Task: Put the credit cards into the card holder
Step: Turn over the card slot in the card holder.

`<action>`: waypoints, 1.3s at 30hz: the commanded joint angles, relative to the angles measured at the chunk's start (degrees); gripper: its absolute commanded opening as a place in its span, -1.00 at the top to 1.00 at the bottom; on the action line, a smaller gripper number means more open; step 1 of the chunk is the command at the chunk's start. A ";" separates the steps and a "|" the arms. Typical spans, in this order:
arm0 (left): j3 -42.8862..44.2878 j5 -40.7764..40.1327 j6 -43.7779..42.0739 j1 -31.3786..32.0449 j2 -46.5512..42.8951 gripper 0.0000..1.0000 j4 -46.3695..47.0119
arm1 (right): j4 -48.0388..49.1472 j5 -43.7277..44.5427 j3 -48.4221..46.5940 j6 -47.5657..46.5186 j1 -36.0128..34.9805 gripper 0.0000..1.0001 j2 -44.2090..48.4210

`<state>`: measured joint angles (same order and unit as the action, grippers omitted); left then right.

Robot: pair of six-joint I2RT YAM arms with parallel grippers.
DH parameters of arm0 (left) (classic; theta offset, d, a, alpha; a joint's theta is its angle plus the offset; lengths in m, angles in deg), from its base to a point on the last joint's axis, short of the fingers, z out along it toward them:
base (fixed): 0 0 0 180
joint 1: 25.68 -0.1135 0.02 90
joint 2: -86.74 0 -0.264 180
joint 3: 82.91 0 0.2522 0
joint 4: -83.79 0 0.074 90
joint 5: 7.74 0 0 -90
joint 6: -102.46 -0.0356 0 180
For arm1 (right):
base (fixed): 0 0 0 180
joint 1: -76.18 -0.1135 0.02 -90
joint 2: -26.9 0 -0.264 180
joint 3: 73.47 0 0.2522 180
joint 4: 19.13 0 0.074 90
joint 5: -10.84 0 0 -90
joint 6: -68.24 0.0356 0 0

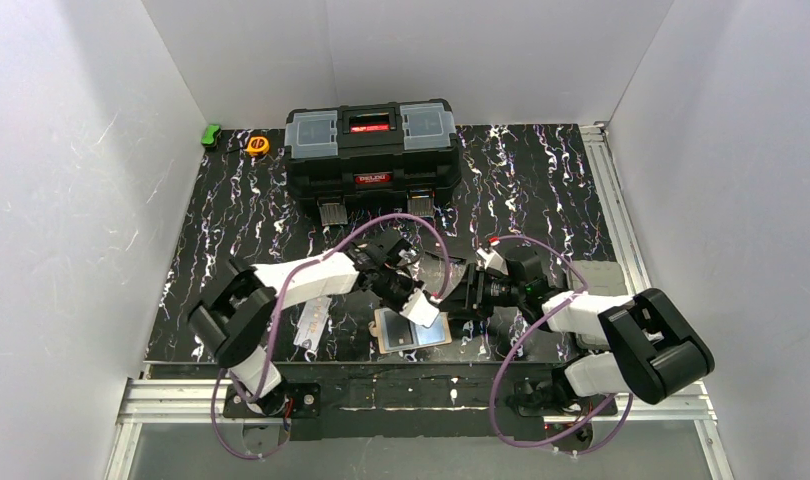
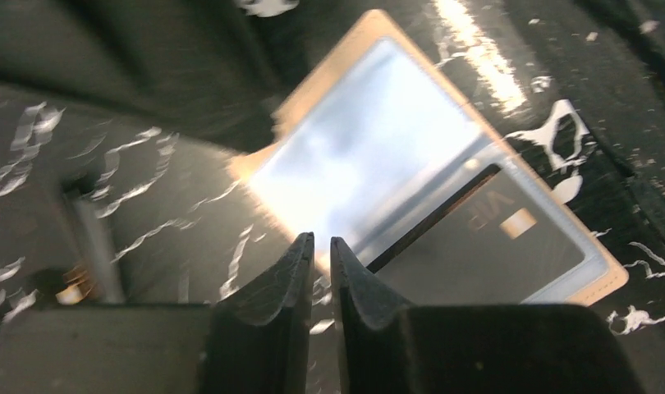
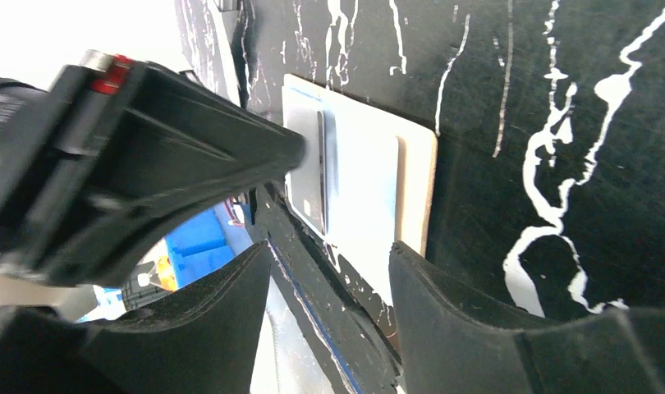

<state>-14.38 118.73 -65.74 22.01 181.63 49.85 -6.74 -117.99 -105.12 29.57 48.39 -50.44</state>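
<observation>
While the card holder [image 1: 406,338] is lying open on the marbled black table [image 1: 541,190], the left gripper [image 2: 322,246] is hovering above its clear pocket, jaws drawn nearly together with only a slit between them and nothing visibly pinched. Its tip appears to be above the card holder near the edge of a dark credit card [image 2: 510,234] already sitting under the plastic. The right gripper [image 3: 329,279] is hovering just to the right of the card holder, jaws spread wide and empty. What look like more pale cards [image 1: 311,330] are lying to the left of the card holder, and a black toolbox [image 1: 371,150] is standing well behind it. The step in hand is probably seating that one card; the next move is calling for the left arm to fetch another card from the left of the card holder while the right arm is steadying the pocket
</observation>
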 commanded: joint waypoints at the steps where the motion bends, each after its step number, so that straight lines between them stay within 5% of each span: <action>1: -2.79 -3.07 10.35 -1.62 -12.02 0.89 5.65 | 3.18 -1.40 -2.55 -0.08 -1.38 -0.24 -0.57; 13: -19.51 -3.93 7.48 -5.02 -21.84 0.96 4.66 | 2.48 -1.06 -5.19 -1.33 -3.37 -0.24 -6.80; 39: -24.22 -1.86 2.78 -5.73 -22.31 0.91 5.61 | 2.32 -1.27 -7.99 -1.11 -6.49 -0.22 -10.81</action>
<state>-37.62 114.40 -62.15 16.43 160.65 57.00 -7.68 -117.99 -111.96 27.76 42.33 -60.08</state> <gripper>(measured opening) 0.043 0.615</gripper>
